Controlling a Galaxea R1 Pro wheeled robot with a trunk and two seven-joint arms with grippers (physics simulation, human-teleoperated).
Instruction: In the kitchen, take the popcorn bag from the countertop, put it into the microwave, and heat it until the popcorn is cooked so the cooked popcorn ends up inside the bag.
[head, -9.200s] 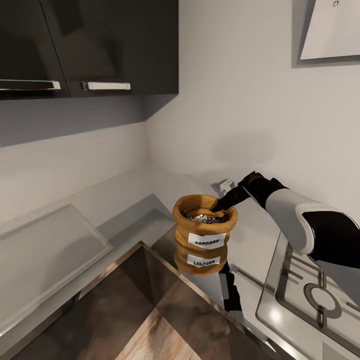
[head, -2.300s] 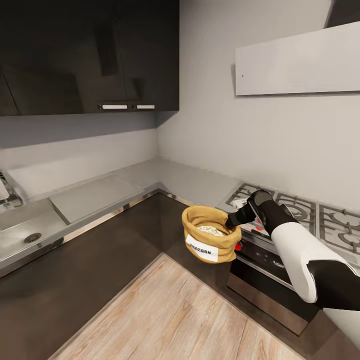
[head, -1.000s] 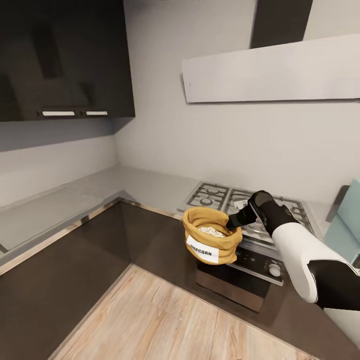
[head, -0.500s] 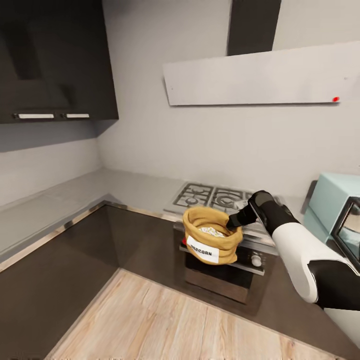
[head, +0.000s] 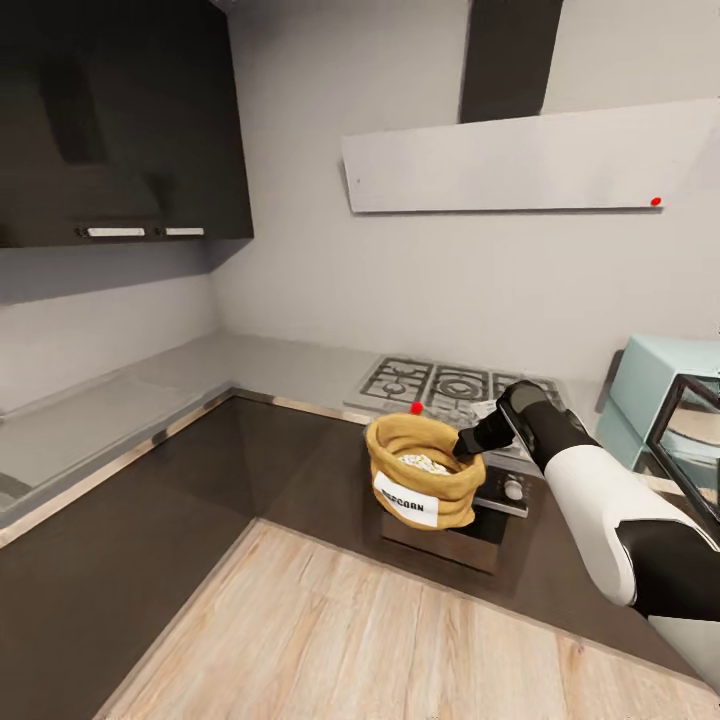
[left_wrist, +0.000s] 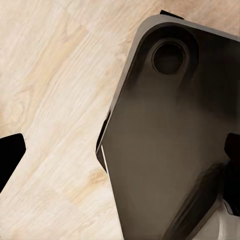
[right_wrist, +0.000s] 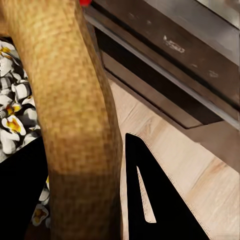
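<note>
Far off to the gripper's left, the steel bench (head: 120, 400) runs along the wall under the dark cabinets (head: 120, 120), well apart from the arm. The left gripper (left_wrist: 120, 155) hangs over the wood floor (left_wrist: 45, 85) and the robot's dark base (left_wrist: 165, 140), its black fingers (left_wrist: 9, 155) spread wide and holding nothing. The popcorn bag (head: 422, 484) hangs in the air above the floor, in front of the oven (head: 470, 520), with pale popcorn (head: 425, 463) showing inside. The right gripper (head: 466, 444) is clamped on the bag's rolled rim, one finger inside and one (right_wrist: 150, 200) outside. Behind it sits the gas hob (head: 450, 385) beneath the white hood (head: 530, 160). To the gripper's right stands the mint microwave (head: 665, 400) on the bench, near the arm.
</note>
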